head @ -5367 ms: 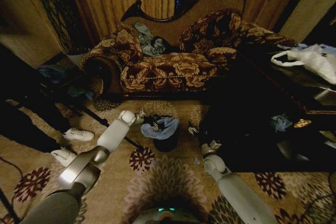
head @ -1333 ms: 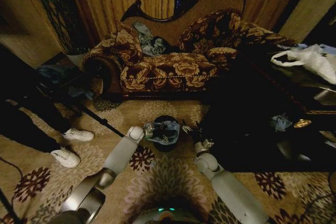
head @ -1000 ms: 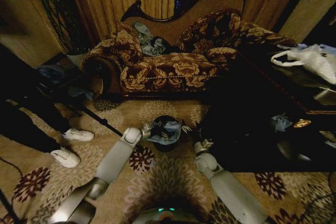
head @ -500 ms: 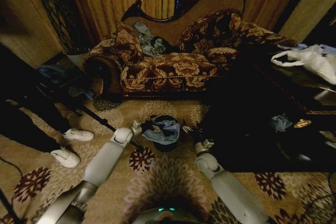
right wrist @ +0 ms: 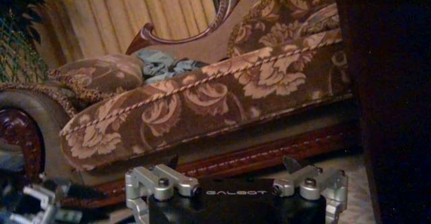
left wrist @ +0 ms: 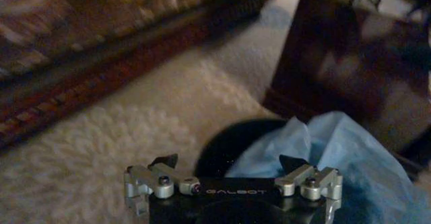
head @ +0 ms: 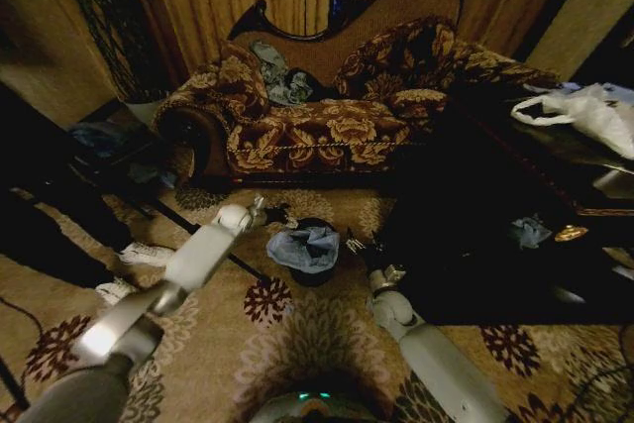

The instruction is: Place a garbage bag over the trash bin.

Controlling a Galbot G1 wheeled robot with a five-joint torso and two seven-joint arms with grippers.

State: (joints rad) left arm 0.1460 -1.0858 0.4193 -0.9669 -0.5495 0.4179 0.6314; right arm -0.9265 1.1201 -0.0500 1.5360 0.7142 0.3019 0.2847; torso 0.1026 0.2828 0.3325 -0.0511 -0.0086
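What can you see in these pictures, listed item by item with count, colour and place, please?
Garbage bag: one, pale blue-grey, bunched on the bin's top.
Trash bin: one, black, on the carpet before the sofa.
Sofa: one, brown floral, against the wood wall.
White plastic bag: one, on the dark table at right.
Left gripper: open, beside the bin's rim, holding nothing.
Right gripper: open, right of the bin.

So the trash bin (head: 313, 269) sits on the carpet (head: 317, 334) in front of the sofa (head: 327, 116), with the garbage bag (head: 305, 245) bunched on top of it. Left gripper (head: 269, 213) hangs just left of the bin, right gripper (head: 359, 245) just right. A dark table (head: 515, 205) stands off to the right.
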